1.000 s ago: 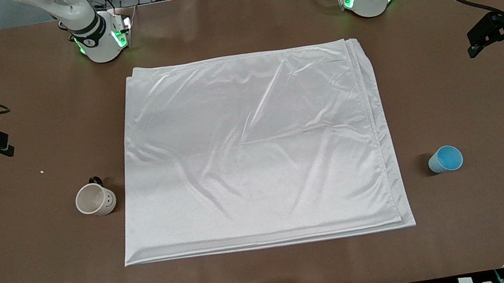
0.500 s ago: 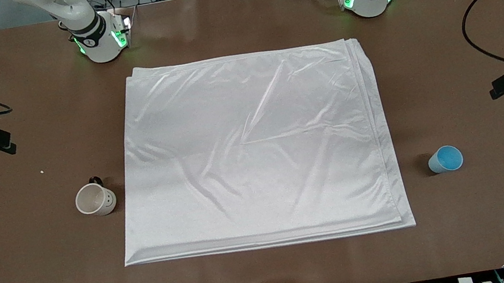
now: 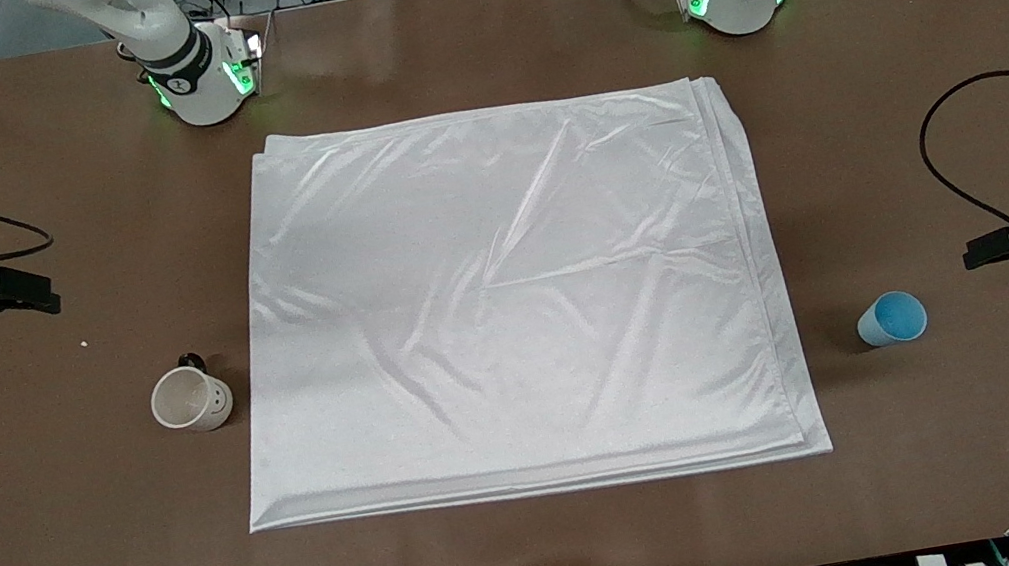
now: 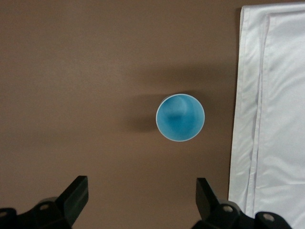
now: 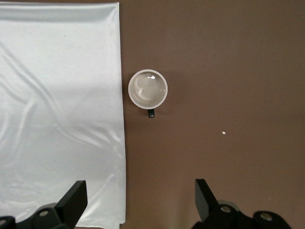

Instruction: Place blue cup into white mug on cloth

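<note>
Front view: large shiny white folded cloth [image 3: 507,298] mid-counter; off-white dark-handled mug [image 3: 191,399] and light-blue tapered cup [image 3: 892,319] stand on bare counter [image 3: 547,550] at either end.

Left wrist view: left pincer [image 4: 143,202] wide, still well above the cup; centre it before closing.

Right wrist view: right pincer [image 5: 140,202] wide, far from the mug.

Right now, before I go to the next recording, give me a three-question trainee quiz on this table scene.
1. True or false: the white mug stands on the cloth.
2. The blue cup lies toward which arm's end of the table: A) left B) right?
3. Fill in: both the left tool and the right tool are ____.

Key: 1 false, it stands on the table beside the cloth; 2 A; 3 open.
</note>
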Tool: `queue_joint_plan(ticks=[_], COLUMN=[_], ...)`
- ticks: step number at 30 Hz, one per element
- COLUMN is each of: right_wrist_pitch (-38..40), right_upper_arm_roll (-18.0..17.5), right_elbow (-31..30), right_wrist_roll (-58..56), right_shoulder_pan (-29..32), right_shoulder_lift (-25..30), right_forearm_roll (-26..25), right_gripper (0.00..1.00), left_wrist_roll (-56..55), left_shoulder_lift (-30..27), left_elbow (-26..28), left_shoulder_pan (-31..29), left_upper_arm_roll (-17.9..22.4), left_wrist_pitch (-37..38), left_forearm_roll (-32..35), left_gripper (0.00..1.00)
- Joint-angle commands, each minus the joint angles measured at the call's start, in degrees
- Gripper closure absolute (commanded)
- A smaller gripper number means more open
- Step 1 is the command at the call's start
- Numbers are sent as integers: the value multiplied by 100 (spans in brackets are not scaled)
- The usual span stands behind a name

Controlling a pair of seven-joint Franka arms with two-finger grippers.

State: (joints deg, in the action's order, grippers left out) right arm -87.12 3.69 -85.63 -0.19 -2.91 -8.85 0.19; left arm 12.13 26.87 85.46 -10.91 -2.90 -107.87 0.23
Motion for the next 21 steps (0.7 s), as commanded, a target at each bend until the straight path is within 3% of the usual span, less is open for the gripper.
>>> queue_joint_plan(ticks=[1, 21], right_wrist_pitch=[81, -323], right_upper_arm_roll=[18, 18], right_elbow=[-287, -1473], right_wrist_roll=[-51, -51], right_shoulder_pan=[-35, 9], right_shoulder_lift=[94, 112], right_forearm_roll=[-28, -2], right_gripper=[0, 0], left_wrist_roll=[105, 97], left_shoulder_lift=[423, 1188], left_elbow=[-197, -179], left_shoulder_pan=[10, 89], left_upper_arm_roll=[-44, -44], left_wrist_pitch=[-190, -1130], left_forearm_roll=[100, 328], left_gripper=[0, 0])
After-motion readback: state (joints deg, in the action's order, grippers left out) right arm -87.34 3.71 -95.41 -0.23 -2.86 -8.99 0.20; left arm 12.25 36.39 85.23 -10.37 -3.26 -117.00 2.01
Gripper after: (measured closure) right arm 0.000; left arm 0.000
